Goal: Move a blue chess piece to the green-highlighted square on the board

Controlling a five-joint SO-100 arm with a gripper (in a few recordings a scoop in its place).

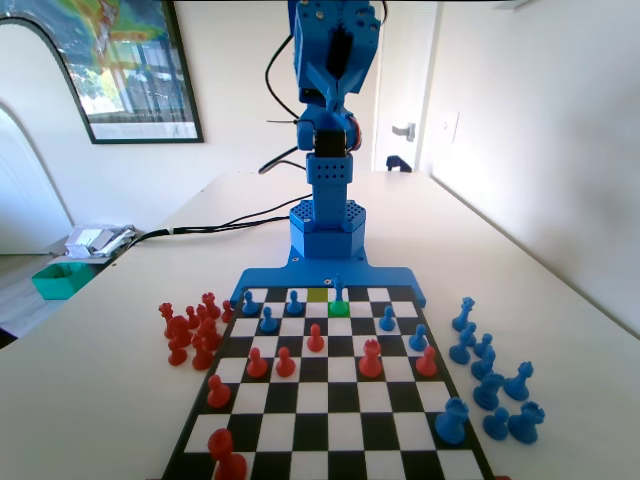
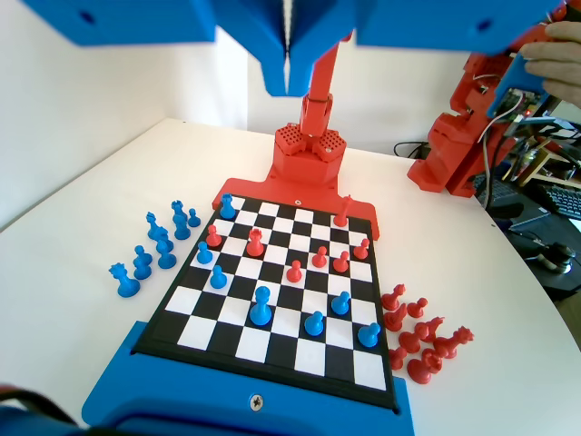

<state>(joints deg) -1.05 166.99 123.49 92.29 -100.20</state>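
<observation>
Apparently at the last step, judging frm the fixed view. Far left on wall: framed poster [image 1: 120, 60], no text legible. Left of the board [image 1: 312, 398], on the bench [image 1: 100, 380]: cluster of red pieces [image 1: 190, 330], off the squares. Mid, near the arm's end: the blue chess piece [image 1: 338, 291] upright on the green-highlighted square [image 1: 339, 309], w/ a paler yellow-green square [image 1: 318, 294] just beside it on the left, bare. Right of the board: spare blue pieces [image 1: 490, 375] on the bench.

In the wrist view: pincer [image 2: 288, 54] up high over the board, jaws pressed together, nothing held.

Judged: placing looks done, no carry left. Next move calls for little: keep arm clear of the pieces and confirm piece sits square on the green, not leaning. Risk low, unless a descent clips the tall stem.

No brands, labels or readable writing on board, pieces or arm.
</observation>
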